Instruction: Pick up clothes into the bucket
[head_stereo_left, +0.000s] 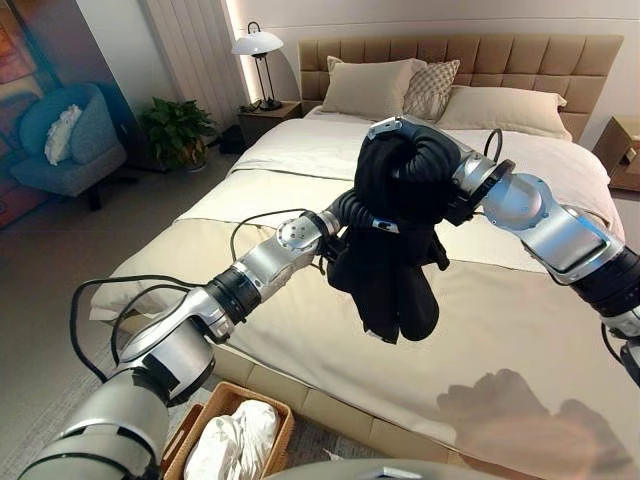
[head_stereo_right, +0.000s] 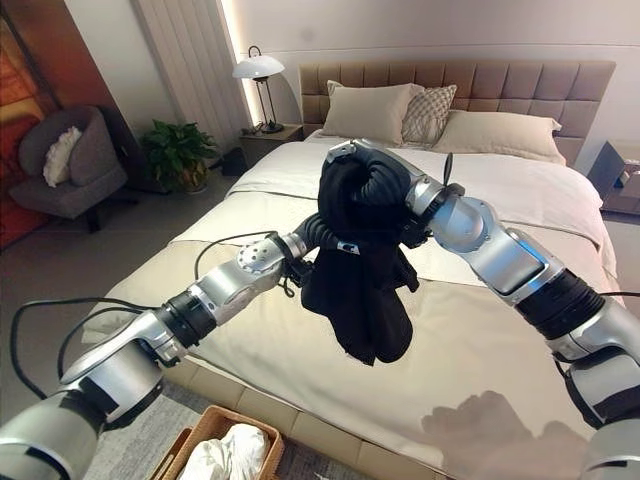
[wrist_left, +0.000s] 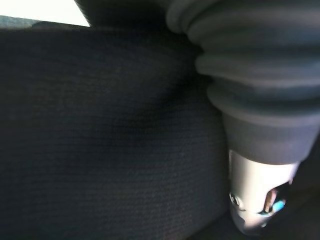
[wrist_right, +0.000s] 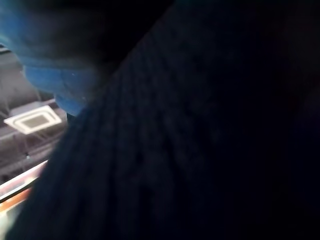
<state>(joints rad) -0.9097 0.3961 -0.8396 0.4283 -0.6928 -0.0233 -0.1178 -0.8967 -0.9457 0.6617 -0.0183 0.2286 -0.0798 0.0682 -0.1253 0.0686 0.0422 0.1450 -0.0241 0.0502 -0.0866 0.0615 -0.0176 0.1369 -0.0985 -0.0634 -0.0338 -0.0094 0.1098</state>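
A black garment (head_stereo_left: 385, 280) hangs in a bunch above the middle of the bed (head_stereo_left: 270, 200), its lower end dangling free of the cover. My right hand (head_stereo_left: 432, 158) reaches in from the right at the top of the bunch, silver fingers (head_stereo_left: 385, 128) hooked over the cloth, which wraps round the hand. My left hand (head_stereo_left: 348, 212) comes in from the lower left and is pressed into the garment's side. Dark knit cloth (wrist_left: 100, 140) lies right against the left wrist view and also against the right wrist view (wrist_right: 200, 150). A wicker basket (head_stereo_left: 225, 398) stands on the floor at the bed's near side, below my left arm.
White clothes (head_stereo_left: 235, 445) lie in the basket. Pillows (head_stereo_left: 370, 88) sit at the headboard. A lamp (head_stereo_left: 258, 45) stands on a nightstand (head_stereo_left: 265, 118) left of the bed, with a plant (head_stereo_left: 178, 130) and a blue armchair (head_stereo_left: 65, 140) further left. Another nightstand (head_stereo_left: 625, 150) is at the far right.
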